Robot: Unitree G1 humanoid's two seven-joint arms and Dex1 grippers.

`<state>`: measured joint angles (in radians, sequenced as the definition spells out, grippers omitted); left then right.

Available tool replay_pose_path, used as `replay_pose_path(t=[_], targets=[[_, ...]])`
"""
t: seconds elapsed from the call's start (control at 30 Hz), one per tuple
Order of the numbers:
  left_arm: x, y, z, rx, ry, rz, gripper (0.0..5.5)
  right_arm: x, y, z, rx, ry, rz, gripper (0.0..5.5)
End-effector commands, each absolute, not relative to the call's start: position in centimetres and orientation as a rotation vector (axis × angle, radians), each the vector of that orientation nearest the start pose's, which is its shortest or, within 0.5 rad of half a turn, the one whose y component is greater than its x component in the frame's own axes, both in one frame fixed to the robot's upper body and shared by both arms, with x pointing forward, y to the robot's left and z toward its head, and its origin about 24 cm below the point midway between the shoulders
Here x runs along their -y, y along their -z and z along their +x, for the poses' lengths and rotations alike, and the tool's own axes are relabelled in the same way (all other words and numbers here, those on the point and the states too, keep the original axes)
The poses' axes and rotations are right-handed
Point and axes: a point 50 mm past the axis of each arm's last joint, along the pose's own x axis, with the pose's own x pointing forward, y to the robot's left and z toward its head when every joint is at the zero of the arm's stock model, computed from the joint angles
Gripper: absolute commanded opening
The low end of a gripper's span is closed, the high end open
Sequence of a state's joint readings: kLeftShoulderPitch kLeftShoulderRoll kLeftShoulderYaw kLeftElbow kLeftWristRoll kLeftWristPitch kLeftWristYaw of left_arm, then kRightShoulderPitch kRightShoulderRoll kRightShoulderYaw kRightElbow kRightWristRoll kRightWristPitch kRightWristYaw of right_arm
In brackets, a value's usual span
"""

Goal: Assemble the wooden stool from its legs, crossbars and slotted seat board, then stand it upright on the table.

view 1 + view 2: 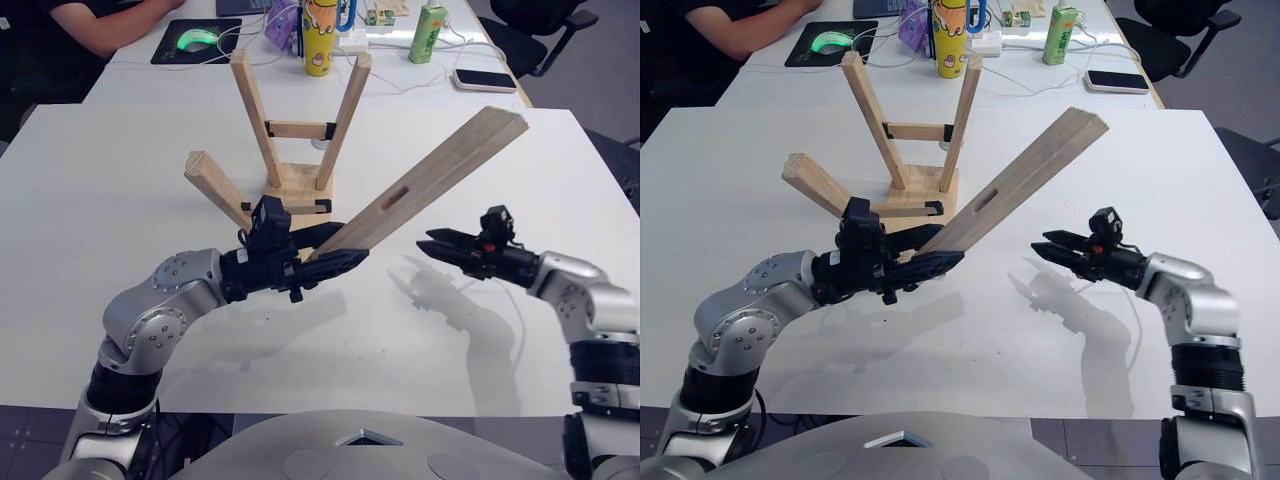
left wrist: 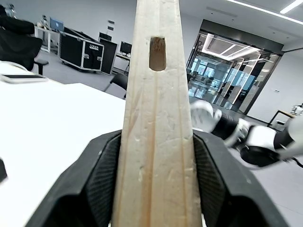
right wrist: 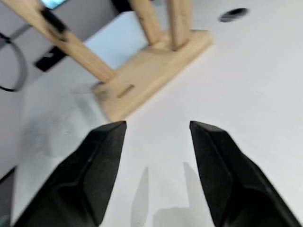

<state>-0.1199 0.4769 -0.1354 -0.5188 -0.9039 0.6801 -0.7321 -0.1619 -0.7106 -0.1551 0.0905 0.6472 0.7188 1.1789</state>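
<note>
The step in hand looks like fitting the last leg. The left gripper (image 1: pixel 340 258) is pinching the lower end of a loose leg (image 1: pixel 430 175), its fingers pressed against both flat sides; from the grip the leg slants up and away toward the right arm's side, clear of the table (image 1: pixel 100 220). It is pale, square-cut wood with visible grain and one short slot (image 2: pixel 157 53) cut partway along its face.

The right gripper (image 1: pixel 430 245) hovers just off the table with its fingers spread and nothing between them; the slanted leg passes just beside and above it.

Beyond the left gripper the seat board (image 1: pixel 298 180) lies face down; three legs (image 1: pixel 255 110) already rise from it, two steep and one leaning far outward; a crossbar (image 1: pixel 298 130) joins the steep pair.

The next move probably calls for handing the held leg over to the right gripper, then carrying it forward to the board's free corner, tipping it nearer upright and turning its slot toward the crossbars; the free gripper may need to steady the board.
</note>
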Motion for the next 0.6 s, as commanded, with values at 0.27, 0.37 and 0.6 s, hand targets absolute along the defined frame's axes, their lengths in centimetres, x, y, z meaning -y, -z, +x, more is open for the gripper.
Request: replay_pose_path(t=[0.27, 0.37, 0.6], targets=[[-12.9, -12.2, 21.9, -0.283, 1.434, -0.486, 2.08, 23.3, -13.9, 23.8, -0.38, -1.337, 0.686, 4.17], [-12.9, -11.5, 21.7, -0.32, 1.448, -0.504, 2.08, 22.5, -14.9, 24.0, -0.33, -1.381, 0.711, 4.17], [-12.8, -10.9, 21.7, -0.353, 1.461, -0.507, 2.08, 21.6, -15.7, 23.4, -0.33, -1.459, 0.765, 4.17]])
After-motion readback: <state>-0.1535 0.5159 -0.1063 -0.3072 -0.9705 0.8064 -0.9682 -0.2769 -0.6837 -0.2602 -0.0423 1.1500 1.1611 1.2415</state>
